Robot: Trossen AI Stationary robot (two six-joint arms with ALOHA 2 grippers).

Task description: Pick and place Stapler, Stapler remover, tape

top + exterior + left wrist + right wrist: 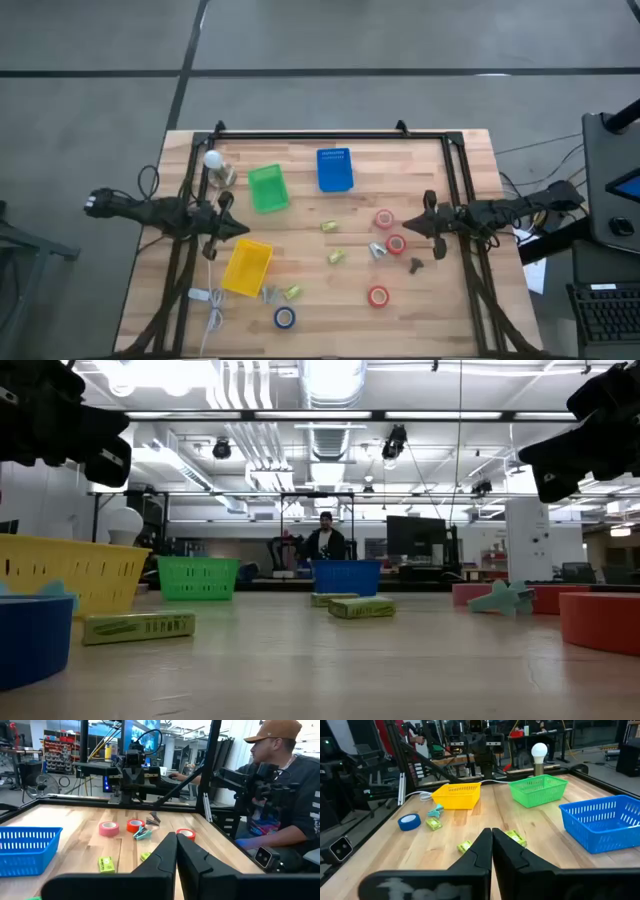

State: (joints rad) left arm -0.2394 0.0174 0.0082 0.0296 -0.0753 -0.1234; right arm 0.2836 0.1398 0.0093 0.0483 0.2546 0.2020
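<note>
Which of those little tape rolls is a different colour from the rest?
The blue tape roll, lying alone near the yellow bin on the left arm's side. The other three rolls are red, grouped on the right arm's side.

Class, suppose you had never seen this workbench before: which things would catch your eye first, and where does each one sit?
Three bright bins stand out on the wooden table: the green bin and blue bin at the far side, the yellow bin near the left gripper. Three red tape rolls cluster by the right gripper, and a lone blue tape roll lies at the near edge.
</note>
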